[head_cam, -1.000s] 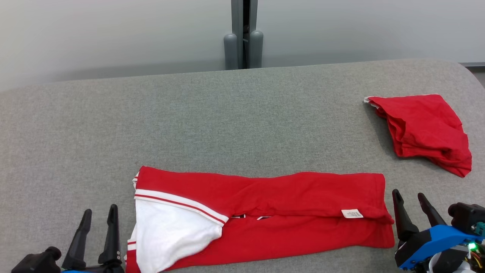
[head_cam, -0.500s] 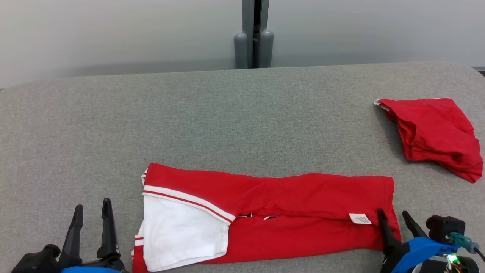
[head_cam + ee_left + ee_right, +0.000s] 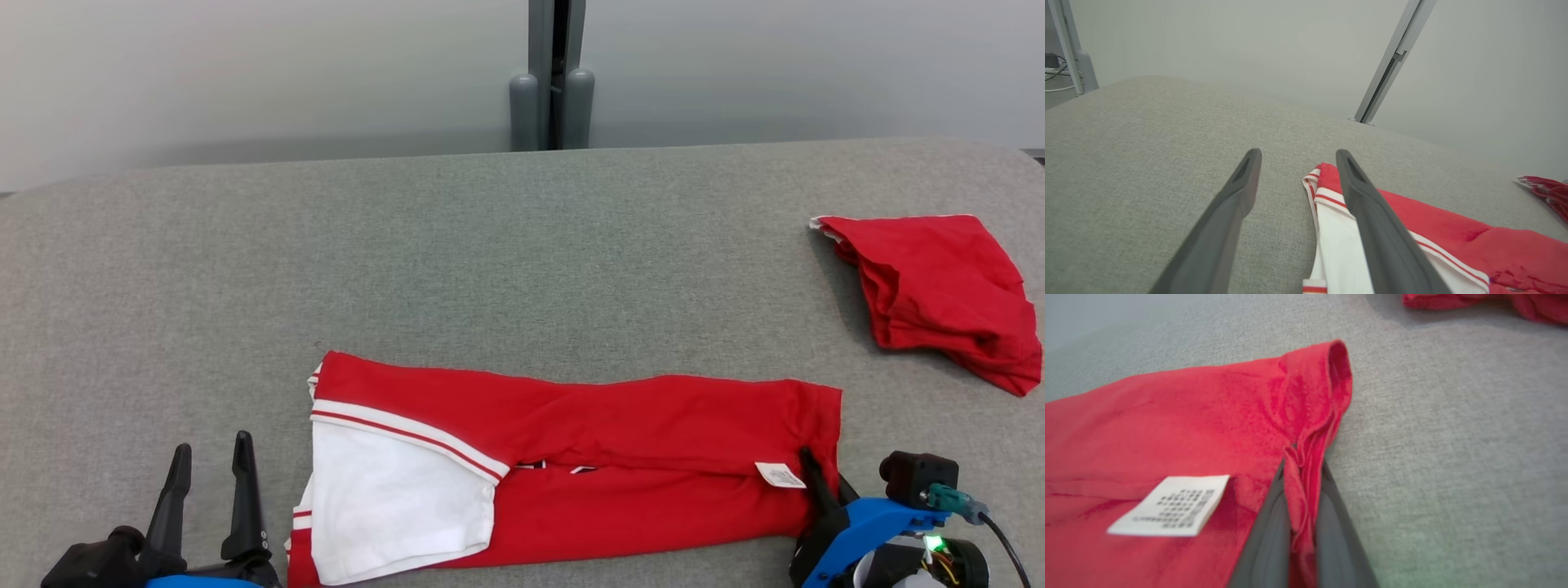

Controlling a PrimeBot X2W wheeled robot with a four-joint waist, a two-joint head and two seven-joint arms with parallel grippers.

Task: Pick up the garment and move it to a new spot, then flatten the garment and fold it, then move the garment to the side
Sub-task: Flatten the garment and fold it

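Observation:
The garment is a red shirt with white, red-striped trim, folded into a long band across the near part of the grey table. Its white care label sits near the right end. My right gripper is shut on that right edge; in the right wrist view the red cloth is pinched between the two dark fingers. My left gripper stands open just left of the garment's white end, fingers apart over bare table, holding nothing.
A second red cloth lies crumpled at the far right of the table, also seen as the red cloth in the left wrist view. A grey post rises behind the table's far edge.
My right gripper has moved left onto the garment's right edge and closed on it, bunching the cloth. The head camera shifted slightly. My left gripper stays open.

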